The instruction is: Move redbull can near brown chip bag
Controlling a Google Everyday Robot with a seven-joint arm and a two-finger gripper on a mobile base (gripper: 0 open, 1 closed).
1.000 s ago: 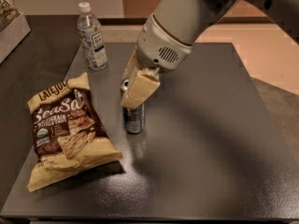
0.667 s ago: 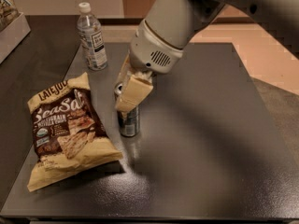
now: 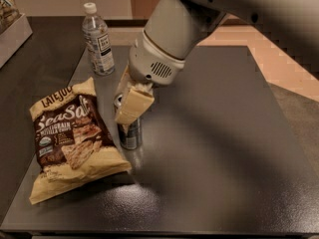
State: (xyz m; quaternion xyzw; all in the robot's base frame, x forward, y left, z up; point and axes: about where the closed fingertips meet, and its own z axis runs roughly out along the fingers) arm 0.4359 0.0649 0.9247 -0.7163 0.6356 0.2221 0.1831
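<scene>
End effector (image 3: 128, 115) atop can (image 3: 130, 137), beside bag (image 3: 70, 144)

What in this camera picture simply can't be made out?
Camera view:
- redbull can: top and upper label hidden by the gripper over it.
- water bottle: label print too small to read.
- brown chip bag: small print blurred.
- container at top left: cut off by the edge.

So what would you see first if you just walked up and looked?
The big pale robot arm fills the top middle, reaching down over the dark table. Its gripper is opening at the top of the redbull can, which stands close beside the brown chip bag lying at the front left. A clear water bottle stands at the back left.
</scene>
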